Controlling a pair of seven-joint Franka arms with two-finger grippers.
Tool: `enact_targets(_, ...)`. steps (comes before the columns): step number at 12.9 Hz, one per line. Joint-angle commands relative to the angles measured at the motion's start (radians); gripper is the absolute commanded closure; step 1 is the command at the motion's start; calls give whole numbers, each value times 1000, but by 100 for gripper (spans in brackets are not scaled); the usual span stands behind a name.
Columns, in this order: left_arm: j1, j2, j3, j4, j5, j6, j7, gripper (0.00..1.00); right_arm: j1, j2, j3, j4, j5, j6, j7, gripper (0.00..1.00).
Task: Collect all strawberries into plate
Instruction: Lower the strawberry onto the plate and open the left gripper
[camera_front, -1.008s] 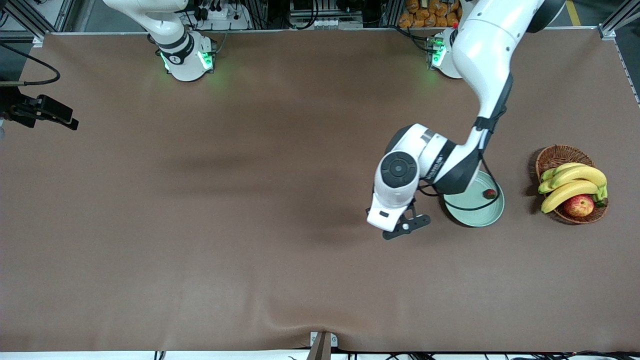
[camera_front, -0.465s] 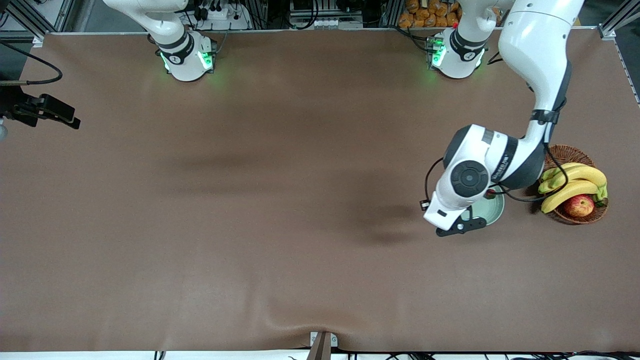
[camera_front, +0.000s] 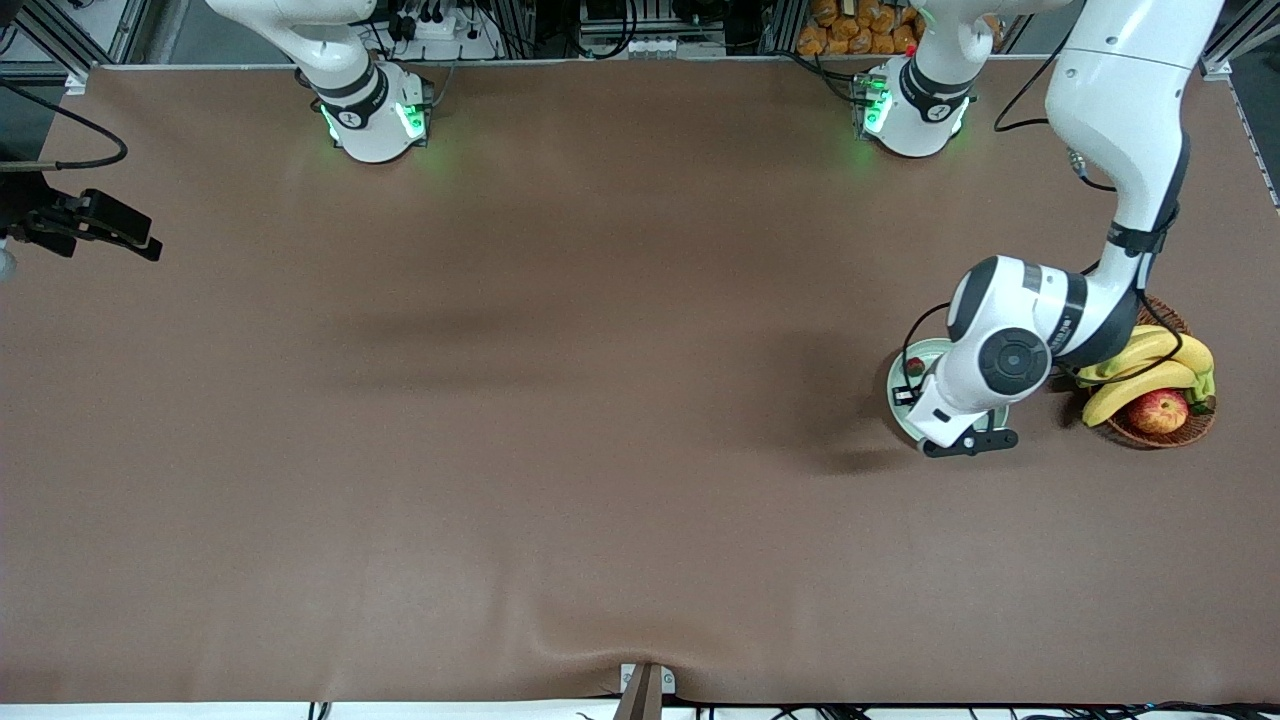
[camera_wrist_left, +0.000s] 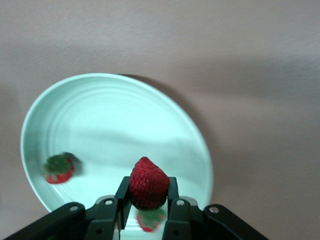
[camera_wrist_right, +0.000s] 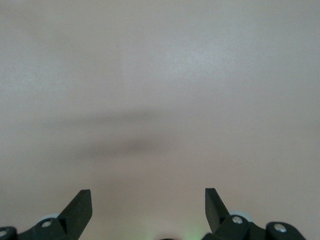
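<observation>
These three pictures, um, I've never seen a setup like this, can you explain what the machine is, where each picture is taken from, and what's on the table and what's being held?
They show two white robot arms at a brown table. The wide picture comes from a high camera facing them. The other two come from small cameras on each arm's wrist, looking down past its claw.

The left arm reaches out with its left claw over a pale green plate. That claw is shut on a strawberry. Two more strawberries lie in the plate: one near the rim, one partly hidden under the claw.

Beside the plate, toward the left arm's end of the table, stands a wicker basket with bananas and an apple.

The right arm waits; its right claw is open over bare table.
</observation>
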Motion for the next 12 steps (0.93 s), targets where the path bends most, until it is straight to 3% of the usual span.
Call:
enact_targets(1, 44, -40, -17, -64, 18, 49, 56, 100, 5, -33, 8, -24, 5, 9, 4, 0)
enact_targets(2, 44, -35, -17, -64, 18, 55, 58, 95, 6, -31, 8, -24, 8, 8, 4, 0)
enact_targets(3, 44, -33, -17, -62, 18, 55, 58, 73, 3, -28, 6, -24, 9, 6, 4, 0)
enact_targets(4, 44, -32, -15, -56, 18, 55, 64, 31, 3, -22, 6, -21, 11, 6, 4, 0)
enact_targets(5, 44, -33, -15, -52, 18, 54, 65, 0, 8, -20, 8, -19, 11, 9, 4, 0)
enact_targets(10, 42, -150, -15, -26, 17, 20, 70, 0, 42, -19, 5, -18, 6, 13, 5, 0)
enact_targets(12, 41, -219, -17, 28, 18, -59, 71, 0, 37, -20, 0, -16, 9, 11, 9, 0)
